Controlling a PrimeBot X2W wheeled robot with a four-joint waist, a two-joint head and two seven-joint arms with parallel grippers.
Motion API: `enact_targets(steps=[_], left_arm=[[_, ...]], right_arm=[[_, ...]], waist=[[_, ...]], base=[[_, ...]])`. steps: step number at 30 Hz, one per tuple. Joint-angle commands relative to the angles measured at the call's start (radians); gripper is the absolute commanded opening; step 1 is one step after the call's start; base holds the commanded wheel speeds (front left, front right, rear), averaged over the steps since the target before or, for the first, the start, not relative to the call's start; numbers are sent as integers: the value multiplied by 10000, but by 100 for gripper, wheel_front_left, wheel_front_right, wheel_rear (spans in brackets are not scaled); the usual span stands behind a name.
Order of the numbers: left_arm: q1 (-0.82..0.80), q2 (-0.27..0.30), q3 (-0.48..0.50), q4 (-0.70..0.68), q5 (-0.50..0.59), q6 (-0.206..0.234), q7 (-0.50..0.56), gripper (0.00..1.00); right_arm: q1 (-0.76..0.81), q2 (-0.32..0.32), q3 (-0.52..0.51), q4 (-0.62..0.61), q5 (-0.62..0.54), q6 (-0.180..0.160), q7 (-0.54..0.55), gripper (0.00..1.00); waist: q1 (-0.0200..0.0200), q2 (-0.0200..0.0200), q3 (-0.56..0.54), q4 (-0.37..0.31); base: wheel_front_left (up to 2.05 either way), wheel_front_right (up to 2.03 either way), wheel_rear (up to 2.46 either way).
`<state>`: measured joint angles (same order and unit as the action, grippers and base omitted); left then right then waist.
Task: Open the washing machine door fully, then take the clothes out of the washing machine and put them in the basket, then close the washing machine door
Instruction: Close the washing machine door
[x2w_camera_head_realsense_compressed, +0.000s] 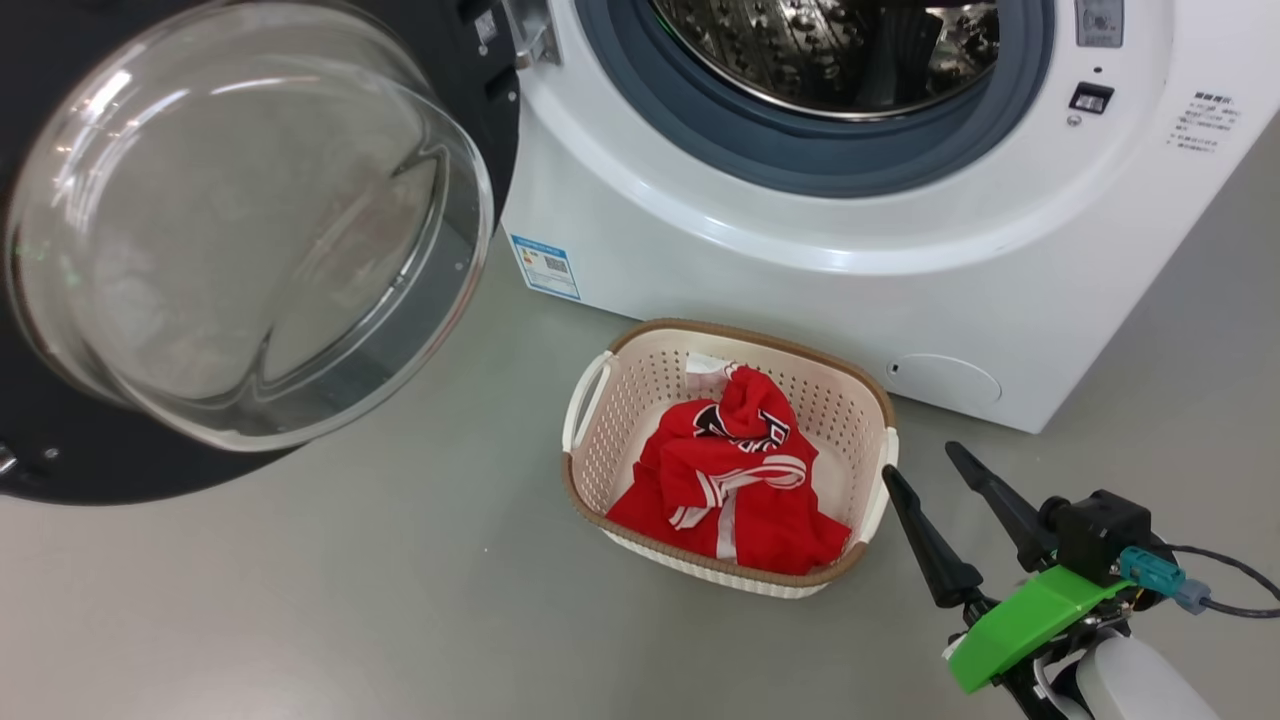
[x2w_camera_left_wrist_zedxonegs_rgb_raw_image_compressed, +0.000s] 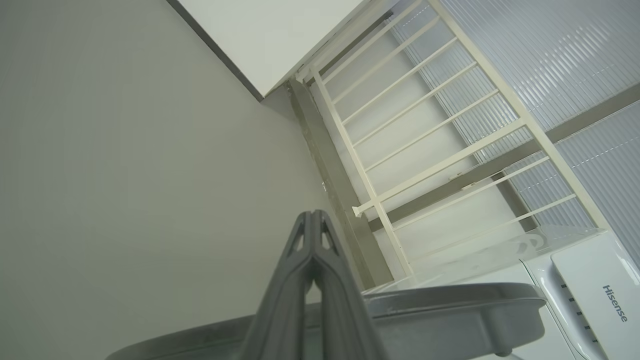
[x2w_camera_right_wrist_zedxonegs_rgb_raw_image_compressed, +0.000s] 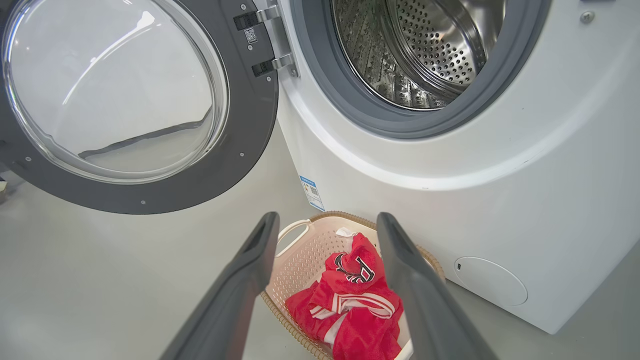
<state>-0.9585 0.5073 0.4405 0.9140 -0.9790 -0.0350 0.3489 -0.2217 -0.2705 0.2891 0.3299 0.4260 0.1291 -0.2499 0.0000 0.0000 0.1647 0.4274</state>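
Risk: red jersey (x2w_camera_head_realsense_compressed: 735, 480) sits in the basket (x2w_camera_head_realsense_compressed: 770, 338) on the near side of the washing machine (x2w_camera_head_realsense_compressed: 800, 260), door (x2w_camera_head_realsense_compressed: 100, 480) wide open at left; right gripper (x2w_camera_head_realsense_compressed: 920, 460), spread and empty beside the basket's right handle, could clip it, and left gripper (x2w_camera_left_wrist_zedxonegs_rgb_raw_image_compressed: 312, 216), pinched on nothing, could skid off the door's glossy rim.

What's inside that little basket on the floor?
A crumpled red jersey with white stripes lies in the basket. Its bottom under the cloth is hidden.
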Motion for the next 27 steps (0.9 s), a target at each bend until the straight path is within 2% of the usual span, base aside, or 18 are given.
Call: enact_targets(steps=[1, 2, 6, 16, 22, 27], left_arm=[[-276, 847, 7, 27, -25, 63, 301, 0], [-424, 977, -59, 444, -104, 63, 797, 0], [-600, 1045, -183, 933, -212, -46, 1447, 0], [-588, 885, -588, 1214, -324, -148, 2953, 0], [-270, 680, -1016, 613, -471, -561, 4459, 0], [341, 434, -1348, -676, -899, -860, 5911, 0]], right_arm=[[-269, -33, 245, -250, -65, 16, -119, 100], [-315, -50, 261, -245, -60, 16, -119, 100], [-377, -97, 255, -235, -56, 16, -119, 100], [-440, -104, 190, -228, -60, 16, -119, 100], [-348, -33, 138, -213, -68, 16, -119, 100], [-257, 83, 163, -189, -65, 16, -119, 100]], waist=[[0, 0, 151, -90], [0, 0, 224, -142], [0, 0, 341, -228], [0, 0, 418, -290], [0, 0, 278, -188], [0, 0, 78, -128]], base=[[0, 0, 0], [0, 0, 0], [0, 0, 0], [0, 0, 0], [0, 0, 0], [0, 0, 0]])
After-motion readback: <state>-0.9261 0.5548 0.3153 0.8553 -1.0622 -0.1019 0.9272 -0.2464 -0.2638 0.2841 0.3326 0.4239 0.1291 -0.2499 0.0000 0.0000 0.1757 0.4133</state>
